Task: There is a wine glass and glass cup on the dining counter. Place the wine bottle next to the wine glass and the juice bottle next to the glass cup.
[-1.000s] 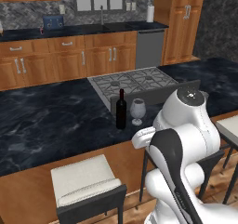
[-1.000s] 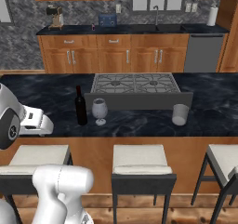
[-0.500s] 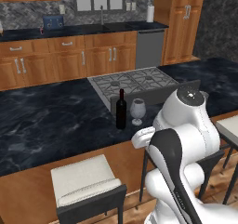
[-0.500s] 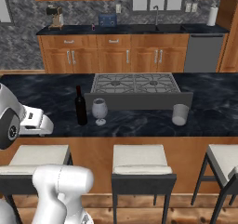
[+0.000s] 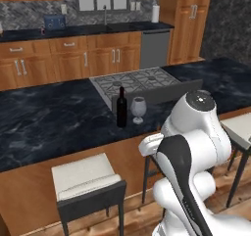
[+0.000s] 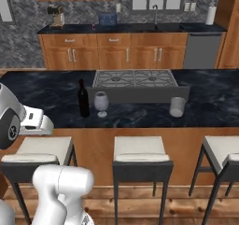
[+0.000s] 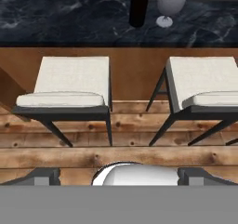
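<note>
Right base view is showing the counter [image 6: 56,95] stretching across the room, its black marbled top carrying a cooktop [image 6: 135,79] at the middle. Below its wooden front, three stools [image 6: 139,149] are standing in a row on the plank floor [image 6: 140,200]. A wall counter [image 6: 126,46] with drawers is running along the back.

On the black top, the wine bottle [image 6: 83,99] is standing upright, with the wine glass [image 6: 101,102] just beside it at 3 o'clock, apart from it. The glass cup [image 6: 177,106] is sitting well apart from them, farther toward 3 o'clock, near the front corner of the cooktop.

From the left base view, the bottle [image 5: 121,107] and wine glass [image 5: 138,108] are appearing just beyond the arm's white elbow.

Along the bottom of the hand view, the gripper [image 7: 118,174] is standing wide open, its two dark fingertips [image 7: 44,175] far apart and holding nothing, aimed at two stools and the floor.
</note>
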Tool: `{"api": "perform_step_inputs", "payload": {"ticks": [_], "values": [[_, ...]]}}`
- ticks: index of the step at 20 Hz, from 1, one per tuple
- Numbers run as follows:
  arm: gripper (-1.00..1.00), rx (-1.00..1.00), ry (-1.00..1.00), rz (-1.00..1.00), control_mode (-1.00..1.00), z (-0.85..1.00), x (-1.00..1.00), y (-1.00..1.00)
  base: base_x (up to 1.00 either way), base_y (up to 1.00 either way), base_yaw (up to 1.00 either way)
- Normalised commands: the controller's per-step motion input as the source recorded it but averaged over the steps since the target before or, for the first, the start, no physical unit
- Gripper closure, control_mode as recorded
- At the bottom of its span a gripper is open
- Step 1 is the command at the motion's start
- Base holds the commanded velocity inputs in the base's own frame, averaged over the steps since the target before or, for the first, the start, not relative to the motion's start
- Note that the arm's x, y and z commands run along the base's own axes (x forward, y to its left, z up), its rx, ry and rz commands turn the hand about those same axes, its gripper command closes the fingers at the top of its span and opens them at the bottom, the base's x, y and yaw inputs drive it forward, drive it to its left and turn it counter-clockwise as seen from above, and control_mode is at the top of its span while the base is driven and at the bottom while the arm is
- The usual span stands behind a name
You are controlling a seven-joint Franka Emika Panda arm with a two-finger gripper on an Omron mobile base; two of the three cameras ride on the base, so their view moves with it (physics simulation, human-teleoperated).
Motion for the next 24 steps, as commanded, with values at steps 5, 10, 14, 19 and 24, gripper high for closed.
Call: {"api": "perform_step_inputs", "payload": {"ticks": [5, 10, 14, 19, 24], "values": [[-1.0, 0.0, 0.0, 0.0, 1.0, 0.0, 0.0, 0.0, -0.68, 0.09, 0.0], [-1.0, 0.0, 0.0, 0.0, 1.0, 0.0, 0.0, 0.0, -0.42, 0.45, 0.02], [-1.0, 0.0, 0.0, 0.0, 1.0, 0.0, 0.0, 0.0, -0.04, 0.86, 0.0], [-1.0, 0.0, 0.0, 0.0, 1.0, 0.0, 0.0, 0.0, 0.03, 0.91, 0.0], [-1.0, 0.0, 0.0, 0.0, 1.0, 0.0, 0.0, 0.0, 0.15, 0.93, -0.01]]}}
